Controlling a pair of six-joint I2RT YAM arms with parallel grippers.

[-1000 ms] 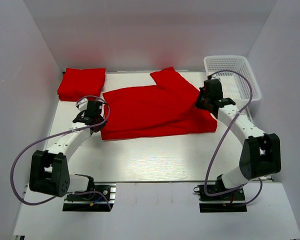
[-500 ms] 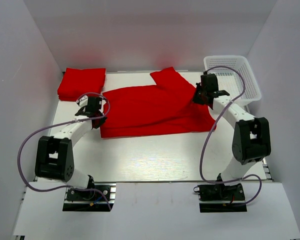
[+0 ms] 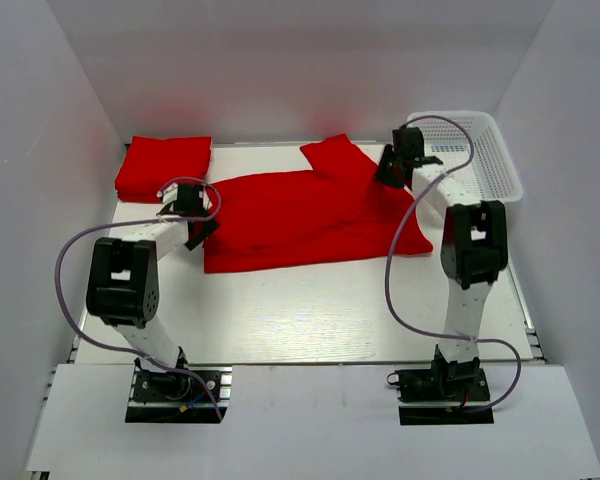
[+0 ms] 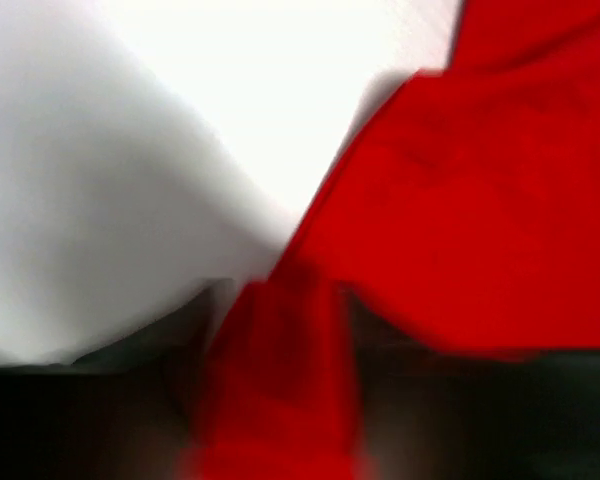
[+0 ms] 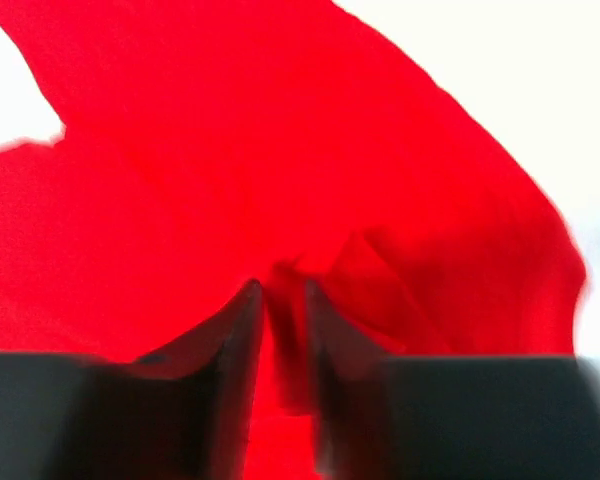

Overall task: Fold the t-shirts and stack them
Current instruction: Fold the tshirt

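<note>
Two red t-shirts are lying on the white desk [image 3: 310, 310]. One folded t-shirt [image 3: 163, 166] is sitting as a neat square at the far left corner. The spread t-shirt [image 3: 310, 220] is lying across the middle, doubled over lengthwise, with a sleeve sticking out toward the far edge. A white mesh basket [image 3: 495, 165] is standing at the far right corner, just beside that sleeve end.

The left end effector [image 3: 197, 222] is hanging over the left edge of the spread t-shirt, near the folded one. Its wrist camera is giving a blurred view: a band of red cloth is running between two dark fingers [image 4: 400, 400], but I cannot tell whether they are pinching it or standing off it.

The right end effector [image 3: 388, 172] is reaching to the far right part of the spread t-shirt, beside the sleeve. Its fingers [image 5: 235, 340] are standing only narrowly apart, and a raised fold of the red cloth is filling the slit between them, but they are opening and letting go of the spread t-shirt there.
</note>
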